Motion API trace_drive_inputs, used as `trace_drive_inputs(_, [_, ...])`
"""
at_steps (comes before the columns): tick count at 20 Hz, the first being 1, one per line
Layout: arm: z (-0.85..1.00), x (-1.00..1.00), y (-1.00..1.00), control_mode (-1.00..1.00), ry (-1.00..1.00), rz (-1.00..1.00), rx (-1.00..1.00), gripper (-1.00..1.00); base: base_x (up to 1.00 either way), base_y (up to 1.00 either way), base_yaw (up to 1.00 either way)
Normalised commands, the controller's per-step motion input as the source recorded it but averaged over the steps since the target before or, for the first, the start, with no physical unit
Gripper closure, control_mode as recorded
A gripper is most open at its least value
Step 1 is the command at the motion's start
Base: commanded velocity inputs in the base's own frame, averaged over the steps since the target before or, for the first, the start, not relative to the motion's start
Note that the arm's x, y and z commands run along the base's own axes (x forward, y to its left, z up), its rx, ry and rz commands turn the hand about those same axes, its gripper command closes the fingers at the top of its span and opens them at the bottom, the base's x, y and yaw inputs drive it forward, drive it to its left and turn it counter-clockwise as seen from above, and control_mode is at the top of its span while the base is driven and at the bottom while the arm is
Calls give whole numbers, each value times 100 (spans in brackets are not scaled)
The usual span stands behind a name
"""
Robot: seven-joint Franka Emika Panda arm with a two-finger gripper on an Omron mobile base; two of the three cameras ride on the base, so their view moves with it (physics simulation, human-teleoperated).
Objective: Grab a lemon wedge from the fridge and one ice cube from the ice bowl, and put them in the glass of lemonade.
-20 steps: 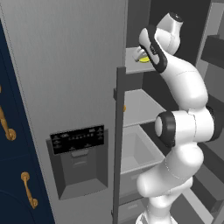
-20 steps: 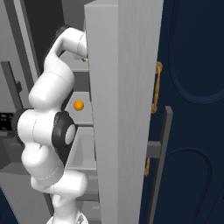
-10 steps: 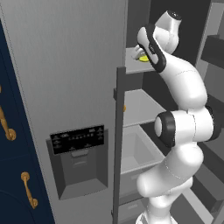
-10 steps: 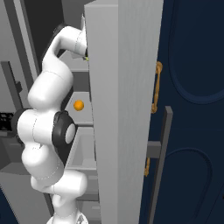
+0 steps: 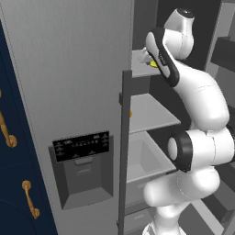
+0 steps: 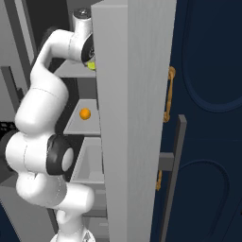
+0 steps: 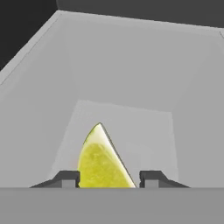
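You are looking at a bright yellow lemon wedge (image 7: 103, 164) with a paler greenish edge, lying on a pale grey shelf (image 7: 122, 127). The fridge (image 5: 78, 92) is showing plain grey, its dispenser panel (image 5: 81, 145) black with faint white marks. Beside it, the navy cabinets (image 6: 208, 94) are carrying gold handles (image 6: 168, 94). A small orange fruit (image 6: 84, 114) is glowing on a lower grey shelf.
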Motion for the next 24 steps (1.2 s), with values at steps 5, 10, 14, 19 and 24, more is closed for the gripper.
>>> trace_drive_inputs(5, [0, -85, 15, -100, 0, -16, 0, 100, 0, 0, 0])
trace_drive_inputs(10, [-1, -100, 8, -100, 0, -17, 0, 100, 0, 0, 0])
trace_drive_inputs(14, [-10, -100, 0, -100, 10, -17, 0, 100, 0, 0, 0])
trace_drive_inputs(19, [-33, -100, 2, -100, 19, -16, 2, 100, 0, 0, 0])
trace_drive_inputs(24, [-54, -95, 1, -100, 19, -13, 3, 100, 0, 0, 0])
